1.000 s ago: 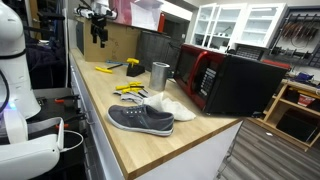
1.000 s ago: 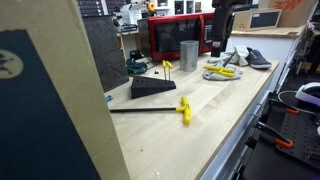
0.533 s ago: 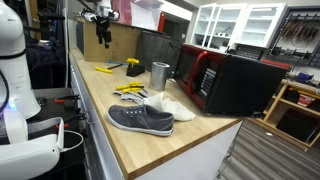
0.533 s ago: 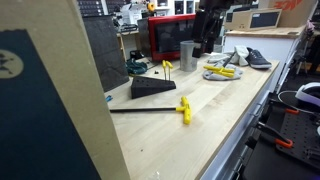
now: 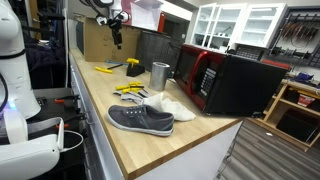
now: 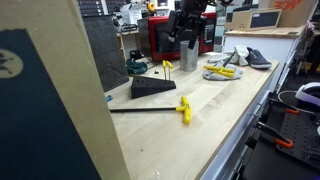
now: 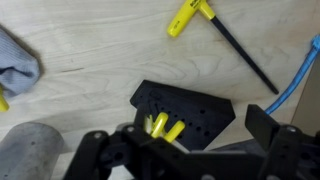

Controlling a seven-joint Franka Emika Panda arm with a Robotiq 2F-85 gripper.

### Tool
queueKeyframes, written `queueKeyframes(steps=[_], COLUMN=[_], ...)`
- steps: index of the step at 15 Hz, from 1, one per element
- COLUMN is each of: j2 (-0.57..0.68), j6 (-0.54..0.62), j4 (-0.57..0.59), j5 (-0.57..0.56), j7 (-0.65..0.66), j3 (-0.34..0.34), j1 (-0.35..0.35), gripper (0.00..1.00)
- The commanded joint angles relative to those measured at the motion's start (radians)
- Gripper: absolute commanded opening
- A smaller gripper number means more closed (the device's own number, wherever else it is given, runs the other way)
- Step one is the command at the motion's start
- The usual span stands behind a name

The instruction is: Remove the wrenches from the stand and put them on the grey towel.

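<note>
The black stand [image 7: 190, 108] lies right under my gripper [image 7: 195, 150] in the wrist view, with two yellow-handled wrenches [image 7: 160, 127] still stuck in it. It also shows in both exterior views [image 5: 133, 66] [image 6: 152, 88]. The gripper [image 5: 117, 38] [image 6: 188, 38] hangs open and empty above it. The grey towel [image 6: 230, 58] [image 5: 165, 104] [image 7: 15, 60] lies by the shoe, with yellow wrenches [image 6: 220, 72] [image 5: 128, 89] on it. A yellow T-handle wrench [image 7: 195, 15] [image 6: 184, 108] lies on the wooden counter beyond the stand.
A steel cup [image 5: 160, 74] [image 7: 30, 155] stands between stand and towel. A grey shoe [image 5: 140, 119] [image 6: 258, 58] lies past the towel. A red-and-black microwave [image 5: 225, 80] stands at the back. A blue cable [image 7: 295, 80] runs beside the stand.
The gripper has travelled a little sideways and hangs above the stand. The stand, wrenches and towel have not moved.
</note>
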Motion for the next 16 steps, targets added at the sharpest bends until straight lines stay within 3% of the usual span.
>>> queueKeyframes(steps=[1, 16], j2=[0.067, 0.265], j6=[0.052, 0.116], j4=[0.066, 0.215], j5=[-0.044, -0.173], j7=[0.150, 0.611], j3=[0.016, -0.032], j1=[-0.048, -0.050], gripper=[1.00, 1.00])
